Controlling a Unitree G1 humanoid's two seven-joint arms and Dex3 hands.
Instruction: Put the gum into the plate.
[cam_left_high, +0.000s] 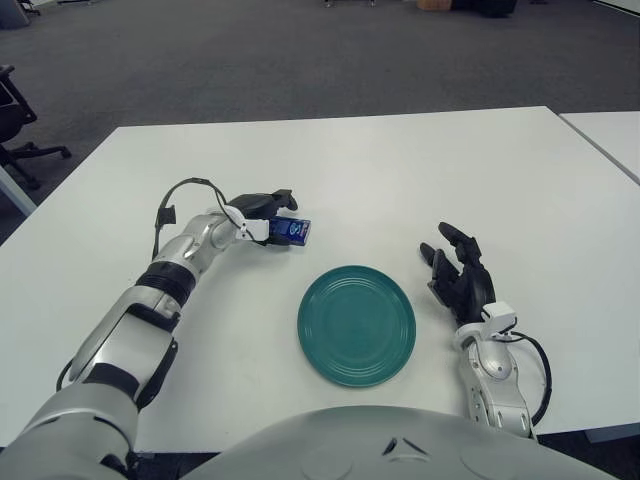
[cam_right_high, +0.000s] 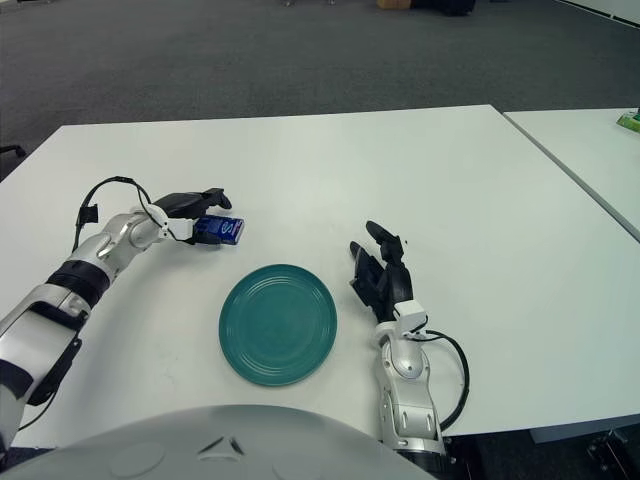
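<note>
Matt white table (cam_left_high: 380, 170); glossy teal plate (cam_left_high: 356, 325), perhaps ceramic, finely ridged; shiny blue gum (cam_left_high: 293, 232) wrapper; black plastic-looking right hand (cam_left_high: 458, 280)

The gum (cam_left_high: 292, 232) is a small blue pack with a lighter patch on its face, lying roughly level with its long side running left to right. It sits behind and to the left of the plate (cam_left_high: 356, 324), near the plate's far-left rim but apart from it, and not over it. Its left end is caught in the dark fingers (cam_left_high: 268, 205) of the left hand (cam_left_high: 262, 217), while the right end sticks out free toward the plate. The plate is a round teal dish with faint concentric rings, lying flat on the white table (cam_left_high: 400, 170) with nothing in it.
</note>
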